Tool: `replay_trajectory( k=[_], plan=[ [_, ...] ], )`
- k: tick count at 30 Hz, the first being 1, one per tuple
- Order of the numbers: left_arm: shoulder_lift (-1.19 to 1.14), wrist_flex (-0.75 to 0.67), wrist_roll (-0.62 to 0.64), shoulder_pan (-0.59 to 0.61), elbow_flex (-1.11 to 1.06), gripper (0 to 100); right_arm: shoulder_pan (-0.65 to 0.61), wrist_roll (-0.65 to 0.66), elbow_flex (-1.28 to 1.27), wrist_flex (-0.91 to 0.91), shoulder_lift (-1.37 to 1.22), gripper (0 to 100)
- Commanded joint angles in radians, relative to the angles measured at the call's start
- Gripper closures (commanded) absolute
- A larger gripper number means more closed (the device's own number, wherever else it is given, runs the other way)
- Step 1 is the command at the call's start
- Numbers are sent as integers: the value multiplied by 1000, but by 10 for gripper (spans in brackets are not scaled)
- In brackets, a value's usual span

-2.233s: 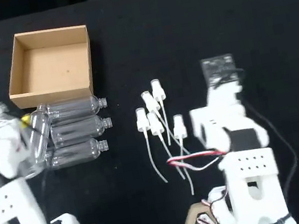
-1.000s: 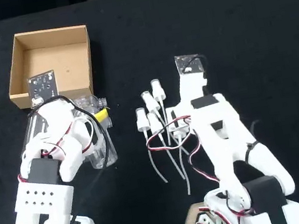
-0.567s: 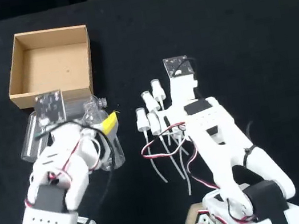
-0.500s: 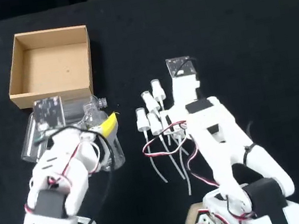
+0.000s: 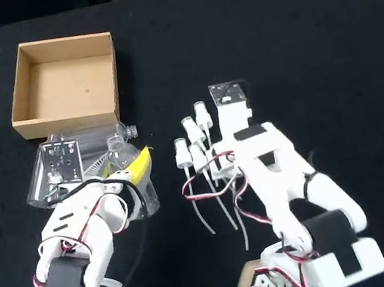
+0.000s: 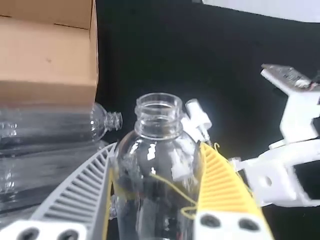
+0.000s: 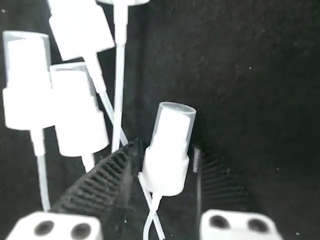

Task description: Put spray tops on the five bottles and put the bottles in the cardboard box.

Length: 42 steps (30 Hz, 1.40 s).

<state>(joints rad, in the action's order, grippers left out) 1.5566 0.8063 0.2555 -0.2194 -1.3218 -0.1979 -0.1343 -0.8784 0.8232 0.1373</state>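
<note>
Black cloth covers the surface (image 5: 321, 31). The left fingers (image 6: 220, 185) are clamped on the sides of an uncapped bottle (image 6: 159, 155), its open neck toward the cardboard box (image 5: 65, 122), where more bottles (image 5: 90, 137) lie against the near wall. The right fingers (image 7: 105, 185) stand parted around one spray top (image 7: 167, 147), which lies beside the other spray tops (image 5: 192, 136).

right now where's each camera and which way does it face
High view: fixed above, looking down at the table; left arm, right arm show.
Left wrist view: on the left arm, along the left gripper holding a bottle; fingers show.
Right wrist view: on the right arm, over the right gripper around a spray top; fingers show.
Shared: high and left wrist show the cardboard box.
</note>
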Motion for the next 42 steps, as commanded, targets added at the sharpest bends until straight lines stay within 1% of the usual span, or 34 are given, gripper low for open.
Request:
replay_trajectory(
  k=[1,3,6,10,12,15,18,21,23,26,28,32,33,37,39,42],
  plan=[
    [8,-61,-14,-7,-19,898,17,12,77,40,-45,942],
    [9,-80,-14,-7,-31,898,17,28,88,43,-53,972],
    [9,-98,-15,-15,-47,898,40,61,96,63,-15,982],
    [9,-101,-12,-16,-50,898,123,72,163,175,119,980],
    [9,-117,-11,-24,-50,898,149,110,226,227,199,980],
    [9,-192,-15,-82,-81,898,157,117,366,319,318,980],
    [9,-301,-15,-157,-145,898,152,117,542,393,427,980],
    [9,-430,-15,-199,-220,898,120,115,699,405,509,980],
    [9,-517,-15,-202,-265,898,71,74,771,400,542,980],
    [9,-617,-17,-197,-311,898,-18,-41,829,373,570,980],
    [9,-644,-17,-197,-329,898,-87,-80,843,338,579,980],
    [9,-640,-25,-205,-334,898,-201,-78,840,189,576,980],
    [9,-640,-49,-208,-335,898,-219,-71,837,146,576,980],
    [9,-640,-170,-209,-343,898,-279,-5,785,9,576,982],
    [9,-640,-195,-209,-343,898,-301,14,742,-29,576,983],
    [9,-643,-193,-209,-343,898,-307,18,691,-92,576,983]
  ],
)
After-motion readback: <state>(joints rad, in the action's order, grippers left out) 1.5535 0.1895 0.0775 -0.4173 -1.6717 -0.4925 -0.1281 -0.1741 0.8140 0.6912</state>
